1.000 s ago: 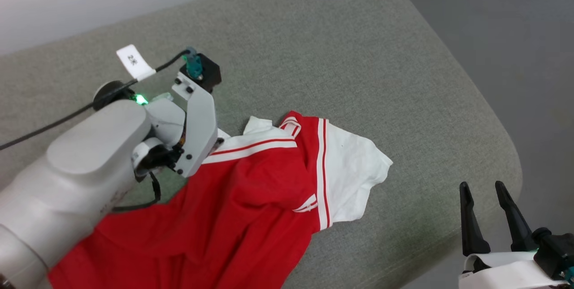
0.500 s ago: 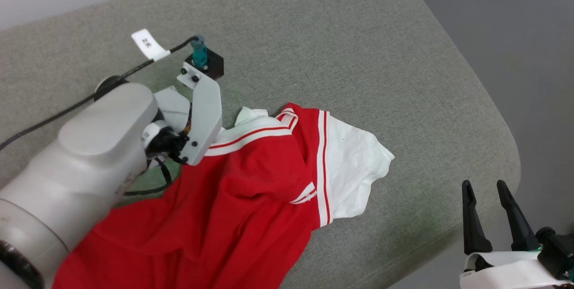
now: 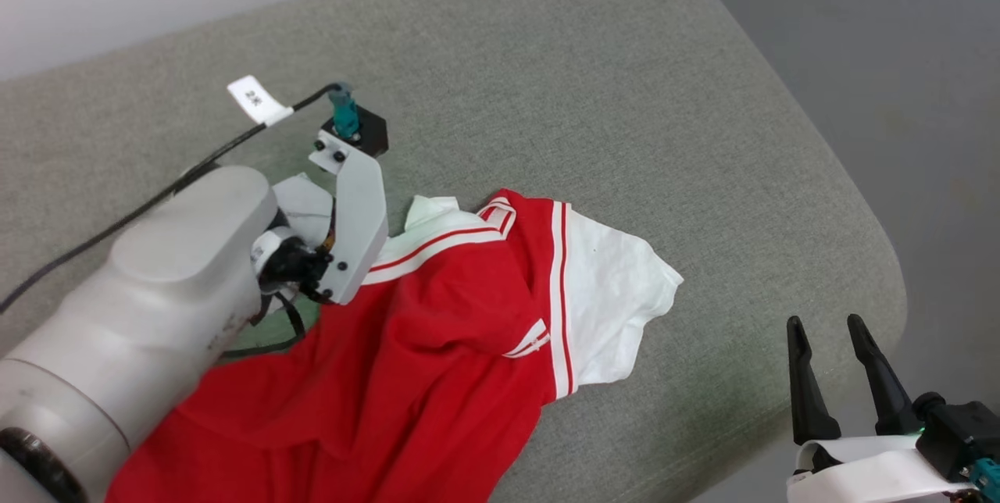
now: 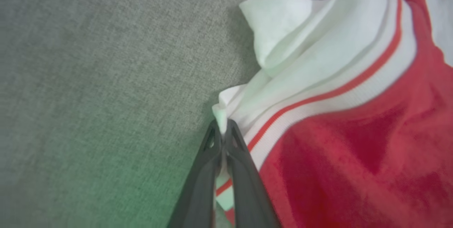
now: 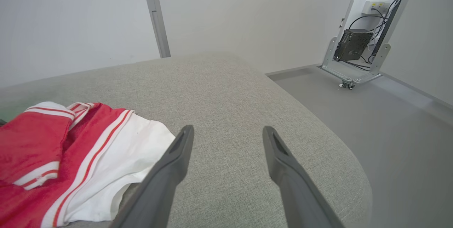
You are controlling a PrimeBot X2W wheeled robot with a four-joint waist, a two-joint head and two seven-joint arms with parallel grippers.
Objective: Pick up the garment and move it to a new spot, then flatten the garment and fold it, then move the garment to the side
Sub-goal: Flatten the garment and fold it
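Garment (image 3: 437, 347) barely shifted — collar end far; left pincer (image 4: 222, 124) pinches it, right pincer (image 3: 826, 325) splayed.

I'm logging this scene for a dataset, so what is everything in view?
garment: one, red with white sleeves and striped trim, crumpled on the cushion
cushion: one, grey-green fabric, under the garment
floor: grey, right of the cushion
wall: white, behind the cushion
box: one, black, with cables, in a metal frame by the far wall
tag: one, white, on a black cable at the left arm
left gripper: dark fingers, shut on the garment's white edge
right gripper: dark fingers, open, at the cushion's near right edge, apart from the garment
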